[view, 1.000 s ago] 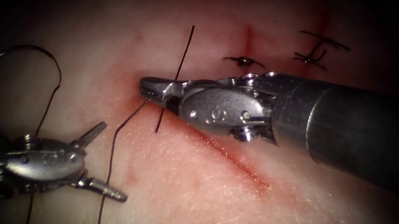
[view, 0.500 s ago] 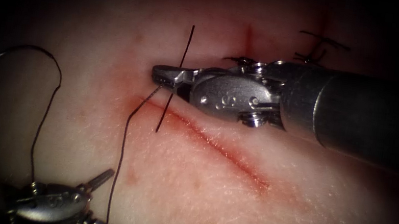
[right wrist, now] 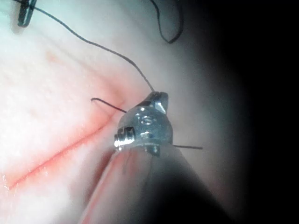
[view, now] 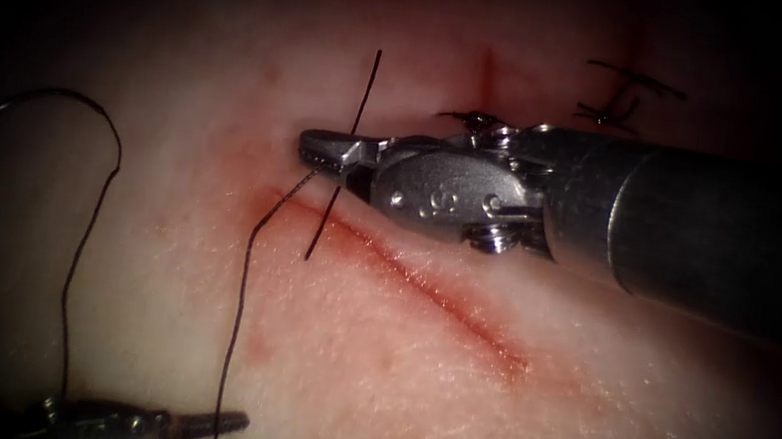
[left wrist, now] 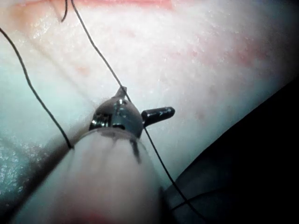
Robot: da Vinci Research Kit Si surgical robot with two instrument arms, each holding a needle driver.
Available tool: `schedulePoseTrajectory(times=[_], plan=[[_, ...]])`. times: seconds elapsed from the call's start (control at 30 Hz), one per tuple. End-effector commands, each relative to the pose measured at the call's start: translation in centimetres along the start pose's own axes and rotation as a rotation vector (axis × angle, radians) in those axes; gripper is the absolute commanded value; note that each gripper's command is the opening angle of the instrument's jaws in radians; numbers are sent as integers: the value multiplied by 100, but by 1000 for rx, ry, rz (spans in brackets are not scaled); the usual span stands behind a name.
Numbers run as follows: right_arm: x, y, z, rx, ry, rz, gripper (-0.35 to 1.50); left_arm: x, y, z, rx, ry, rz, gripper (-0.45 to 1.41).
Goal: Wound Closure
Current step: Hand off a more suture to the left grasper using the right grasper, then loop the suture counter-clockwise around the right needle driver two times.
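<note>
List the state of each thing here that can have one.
Right tool: jaws shut on the thread.
Left tool: jaws open, holding nothing.
Cut: open, red fluid along it.
Stitches: tied.

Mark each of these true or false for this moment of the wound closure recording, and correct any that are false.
1. The right pincer is shut on the needle, near the middle of its curve. True.
2. The left pincer is shut on the thread. False: it is open and holds nothing; the thread only runs past it.
3. Two knotted stitches lie beyond the right tool's shaft. True.
4. The needle is buried in the tissue to the right of the cut. False: it is held in the right pincer at the cut's left end, and both its ends show.
</note>
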Motion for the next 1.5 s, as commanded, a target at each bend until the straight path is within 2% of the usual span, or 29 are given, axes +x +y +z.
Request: schedulePoseTrajectory(times=[0.03,0.07,0.1,0.23,0.4,0.5,0.53,0.57,0.6,0.63,0.7,0.83,1.03,1.1,1.13,1.17,1.2,1.37,1.4,1.5], plan=[[3,5,11,-2,3,-2,-35,-7,-1,7,0,-3,1,0],[3,5,10,-2,3,-2,-35,-7,-1,6,1,0,3,-27],[3,5,10,-2,4,-2,-35,-7,-1,5,-3,2,4,-45],[4,2,6,4,8,-5,-35,-1,-9,-4,-31,57,65,-45],[9,-5,-8,9,22,-6,-35,17,-34,-32,118,74,97,-45],[13,-11,-16,16,29,47,-33,29,-45,-51,155,95,112,-45],[16,-15,-21,24,36,113,27,40,-50,-63,189,101,136,-45],[18,-16,-24,27,39,141,54,46,-53,-68,204,99,140,-45],[19,-17,-28,32,42,182,89,51,-55,-73,221,91,150,-45],[21,-16,-31,36,43,212,108,57,-57,-78,241,89,160,-45],[24,-14,-38,39,50,268,131,69,-63,-88,286,81,184,-45],[28,-3,-60,26,79,385,148,88,-74,-104,351,65,217,-45],[23,35,-98,39,100,476,143,103,-88,-120,442,28,276,-45],[17,51,-109,38,110,493,121,105,-91,-123,451,27,290,-45],[11,66,-115,48,146,502,29,106,-93,-125,451,22,316,-45],[9,70,-115,55,165,481,-22,107,-93,-125,452,18,326,-45],[7,74,-111,60,185,478,-35,108,-94,-125,452,12,343,-45],[-5,80,-64,58,217,466,-35,112,-96,-124,454,2,398,-45],[-14,78,-39,57,226,461,-35,114,-97,-124,457,0,408,-45],[-27,67,-3,78,243,514,-35,115,-97,-123,447,2,418,-45]])
